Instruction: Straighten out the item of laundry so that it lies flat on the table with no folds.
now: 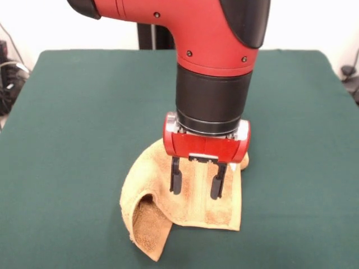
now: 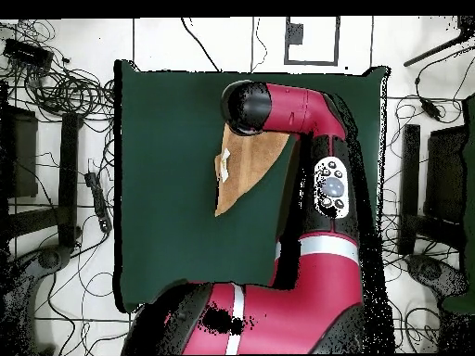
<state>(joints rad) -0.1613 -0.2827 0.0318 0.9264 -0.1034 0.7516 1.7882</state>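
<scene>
The orange-tan towel (image 1: 193, 202) lies on the dark green table (image 1: 84, 123), toward its front edge in the front view. Its left corner is folded over into a raised curl. A woven band runs down its middle. My gripper (image 1: 196, 184) hangs straight down over the towel's middle, open, its two black fingers (image 1: 176, 178) several centimetres above the cloth with nothing between them. In the overhead view the towel (image 2: 249, 167) shows as a tan wedge beside the arm, with a small white label at its left edge; the arm hides the gripper and part of the towel.
The green table (image 2: 167, 185) stretches far beyond the towel on every side but the front. Cables and dark equipment (image 2: 56, 93) lie on the floor around it. The red arm (image 2: 315, 185) crosses the table's right part in the overhead view.
</scene>
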